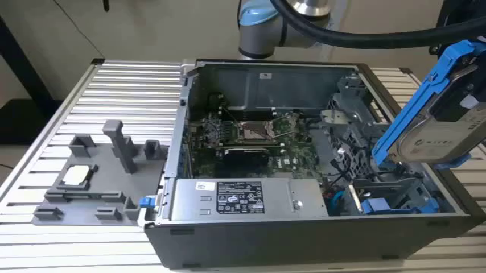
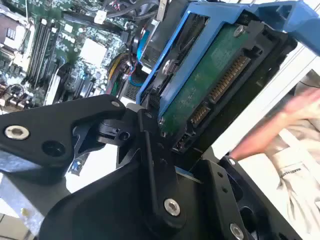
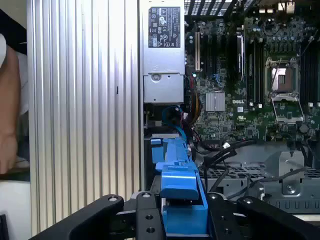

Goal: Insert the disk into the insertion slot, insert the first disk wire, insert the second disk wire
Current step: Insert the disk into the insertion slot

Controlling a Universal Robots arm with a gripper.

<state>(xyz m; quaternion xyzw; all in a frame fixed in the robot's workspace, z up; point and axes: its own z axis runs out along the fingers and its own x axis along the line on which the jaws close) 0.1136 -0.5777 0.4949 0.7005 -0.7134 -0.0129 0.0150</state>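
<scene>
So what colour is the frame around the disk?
Bright blue; the frame shows best in the second wrist view.

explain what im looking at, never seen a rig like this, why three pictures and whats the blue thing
One robot arm works on an open computer case lying on a ribbed metal table. The exterior view comes from a camera off the arm. Both wrist views come from cameras riding on the arm, looking past its black gripper. The blue thing is the disk: a silver hard drive in a blue carrier. The gripper is shut on it and holds it tilted in the air, not yet in the insertion slot. A grey fixture tray lies beside the case. A person's hand shows in the second wrist view.
</scene>
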